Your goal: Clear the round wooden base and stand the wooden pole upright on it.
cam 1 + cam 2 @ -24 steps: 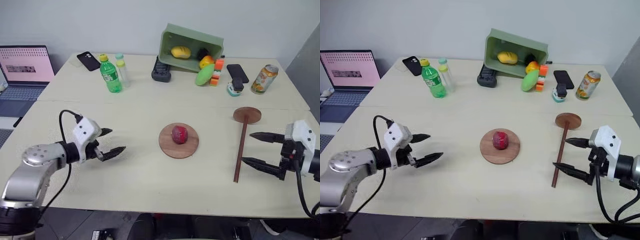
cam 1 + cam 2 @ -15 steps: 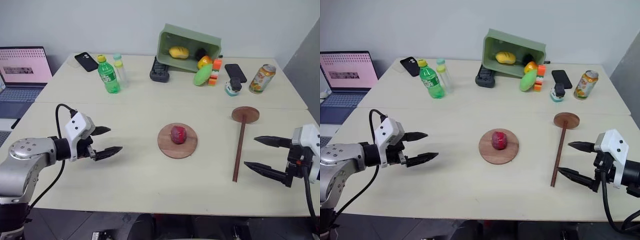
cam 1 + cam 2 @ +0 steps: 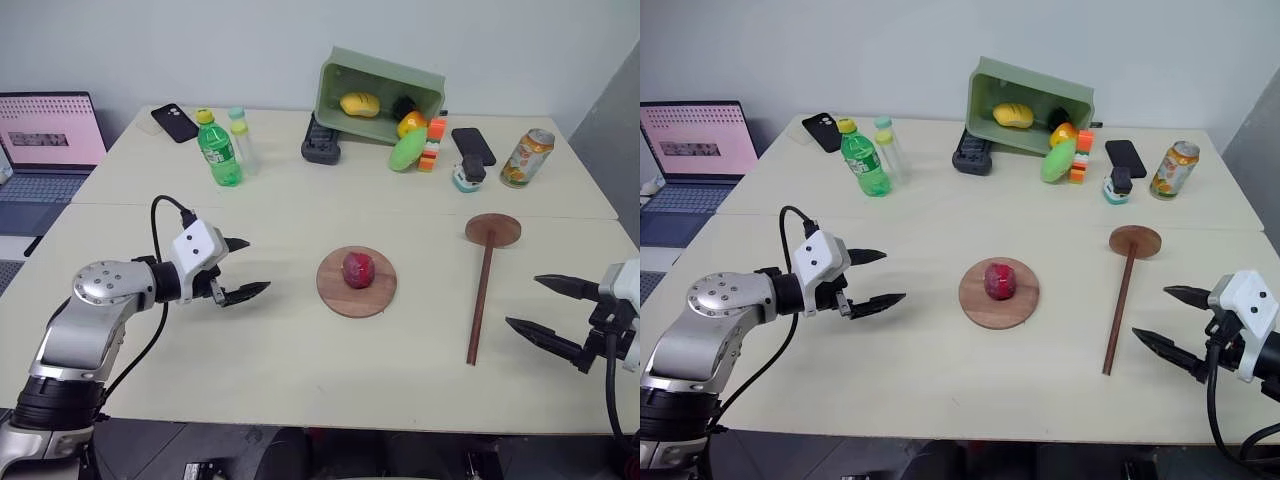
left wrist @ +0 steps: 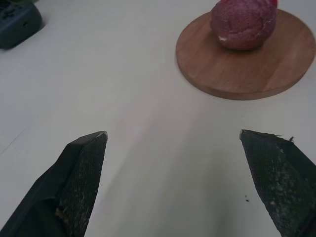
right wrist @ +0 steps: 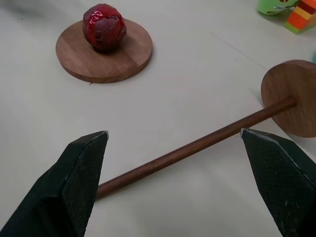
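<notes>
Right gripper [image 3: 553, 315] at the near right edge of the table [image 3: 300, 370], fingers spread wide, holding nothing, pointing left toward the pole [image 3: 481, 297]; its tips are near the pole's near end but apart from it. Left gripper [image 3: 243, 268] over the near left part of the table, fingers likewise wide apart and empty, aimed right toward the base [image 3: 357, 292], well short of it. Base lies flat at table centre with a red round fruit [image 3: 358, 268] sitting on it, slightly far of the disc's middle. Pole lies flat to the right of the base, well apart from it, running near to far; its darker disc end [image 3: 492, 229] is the far end. Far half of the table, left to right: black phone [image 3: 176, 123], green bottle [image 3: 217, 150] with a clear bottle [image 3: 243, 142] just beside it, dark handset-like object [image 3: 322, 141], green bin [image 3: 378, 95] tipped on its side with a yellow fruit [image 3: 360, 104] inside, green toy [image 3: 407, 152] and orange block stack [image 3: 434, 144] at its mouth, a second black phone [image 3: 472, 146], a small white-and-black item [image 3: 466, 175] near it, drink can [image 3: 526, 158]. Laptop [image 3: 48, 145], screen lit, stands off the table's far left.
</notes>
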You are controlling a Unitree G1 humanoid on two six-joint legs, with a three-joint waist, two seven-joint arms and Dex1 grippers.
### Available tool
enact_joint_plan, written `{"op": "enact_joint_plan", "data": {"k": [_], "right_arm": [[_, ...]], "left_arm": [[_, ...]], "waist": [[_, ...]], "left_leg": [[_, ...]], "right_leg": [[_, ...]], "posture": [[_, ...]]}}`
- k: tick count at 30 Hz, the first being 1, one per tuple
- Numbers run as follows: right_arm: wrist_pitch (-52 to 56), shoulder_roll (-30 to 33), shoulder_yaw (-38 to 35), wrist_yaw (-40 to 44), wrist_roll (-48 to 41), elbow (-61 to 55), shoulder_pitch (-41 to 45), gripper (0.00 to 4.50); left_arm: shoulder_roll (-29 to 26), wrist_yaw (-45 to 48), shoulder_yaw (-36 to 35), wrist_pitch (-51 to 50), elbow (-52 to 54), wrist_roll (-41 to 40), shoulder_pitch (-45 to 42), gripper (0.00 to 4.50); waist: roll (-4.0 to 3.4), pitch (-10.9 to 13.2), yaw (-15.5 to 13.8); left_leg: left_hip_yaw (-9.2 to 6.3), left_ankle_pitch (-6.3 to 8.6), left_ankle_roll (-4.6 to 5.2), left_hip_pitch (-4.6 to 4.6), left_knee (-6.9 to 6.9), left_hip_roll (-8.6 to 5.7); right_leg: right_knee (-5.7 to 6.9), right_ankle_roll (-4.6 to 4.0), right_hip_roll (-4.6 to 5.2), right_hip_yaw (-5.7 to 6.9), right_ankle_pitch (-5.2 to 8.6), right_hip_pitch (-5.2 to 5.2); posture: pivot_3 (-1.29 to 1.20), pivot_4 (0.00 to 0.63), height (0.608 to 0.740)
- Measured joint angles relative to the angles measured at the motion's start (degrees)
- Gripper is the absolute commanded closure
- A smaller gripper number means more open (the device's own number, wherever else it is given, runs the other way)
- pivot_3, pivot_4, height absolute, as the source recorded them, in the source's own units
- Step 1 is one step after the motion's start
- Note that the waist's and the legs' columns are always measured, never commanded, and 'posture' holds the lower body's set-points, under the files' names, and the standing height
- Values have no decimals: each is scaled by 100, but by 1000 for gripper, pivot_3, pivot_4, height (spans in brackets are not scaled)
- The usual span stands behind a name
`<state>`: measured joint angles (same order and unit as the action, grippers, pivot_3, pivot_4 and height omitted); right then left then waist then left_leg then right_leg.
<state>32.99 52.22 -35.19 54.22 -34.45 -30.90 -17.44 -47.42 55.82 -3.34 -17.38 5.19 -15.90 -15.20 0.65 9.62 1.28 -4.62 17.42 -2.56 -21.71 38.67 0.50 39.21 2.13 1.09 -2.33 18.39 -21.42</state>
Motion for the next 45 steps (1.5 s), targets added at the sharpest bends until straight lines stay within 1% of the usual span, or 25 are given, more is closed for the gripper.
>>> {"op": "enact_joint_plan", "data": {"k": [2, 5, 10, 13, 17, 23, 26, 31, 38, 40, 45], "right_arm": [[-16, 137, 43, 71, 12, 93, 144, 0], [-150, 118, 306, -4, 151, 279, 561, 0], [-168, 86, 521, -131, 169, 319, 841, 0], [-105, 85, 514, -187, 159, 185, 887, 0], [82, 137, 504, -171, 13, -235, 764, 0], [609, 189, 409, -361, -422, -927, 735, 0], [1046, 310, 409, -606, -749, -1313, 763, 0], [1481, 273, 601, -1093, -1126, -1690, 883, 0], [1748, 100, 945, -1779, -1433, -2073, 971, 0], [1780, 69, 981, -1937, -1477, -2089, 1005, 0], [1808, 65, 1078, -2185, -1637, -2167, 1060, 0]], "left_arm": [[7, -31, -18, 123, -7, 66, 141, 30], [66, -32, -160, 130, -35, -15, 238, 30], [114, 2, -208, 144, -80, -137, 203, 30], [189, -7, -208, 150, -210, -166, -3, 30], [330, 82, -150, -24, -115, -411, -358, 30], [517, 409, 389, -234, -59, -420, -947, 30], [713, 711, 794, -160, -333, -333, -1347, 30], [1122, 1124, 1276, 129, -988, -147, -1933, 30], [1898, 1450, 1734, 703, -2040, 170, -2524, 30], [2083, 1489, 1828, 909, -2452, 316, -2654, 30], [2402, 1562, 1927, 1299, -3236, 582, -2920, 30]], "waist": [[0, 0, 10], [0, 1, 23], [0, 1, 3], [0, 1, -22], [1, 1, -34], [1, 0, -34], [1, 0, -38], [3, 1, -37], [4, 1, -35], [4, 1, -35], [5, 1, -31]], "left_leg": [[0, 0, 0, -1, 0, -1], [-1, 0, 0, 0, 1, -1], [-2, 0, 0, -5, 2, -4], [-3, 0, 0, -5, 4, -5], [-3, 0, 0, -6, 5, -4], [0, 0, -1, -5, 8, -6], [2, -1, -1, -6, 9, -8], [1, -1, -1, -8, 11, -9], [3, -1, -1, -11, 13, -15], [3, -1, 0, -10, 13, -44], [-4, -1, 0, -13, 13, -54]], "right_leg": [[-1, 0, 0, 1, 0, 0], [1, 0, 0, 2, 0, 0], [0, 0, 1, 5, 0, 0], [0, 1, 1, 7, -1, 0], [-1, 1, 1, 4, -1, 0], [3, 2, -1, 7, -1, 2], [4, 2, -2, 8, -1, 2], [4, 2, -4, 12, -1, 2], [2, 2, -4, 14, -1, 0], [4, 2, -4, 15, -1, -1], [6, 2, -1, 14, -1, -2]], "posture": [[0, 150, 740], [0, 150, 740], [0, 150, 740], [0, 150, 740], [0, 150, 740], [0, 150, 740], [0, 150, 740], [0, 150, 740], [0, 150, 740], [0, 150, 740], [0, 150, 740]]}}
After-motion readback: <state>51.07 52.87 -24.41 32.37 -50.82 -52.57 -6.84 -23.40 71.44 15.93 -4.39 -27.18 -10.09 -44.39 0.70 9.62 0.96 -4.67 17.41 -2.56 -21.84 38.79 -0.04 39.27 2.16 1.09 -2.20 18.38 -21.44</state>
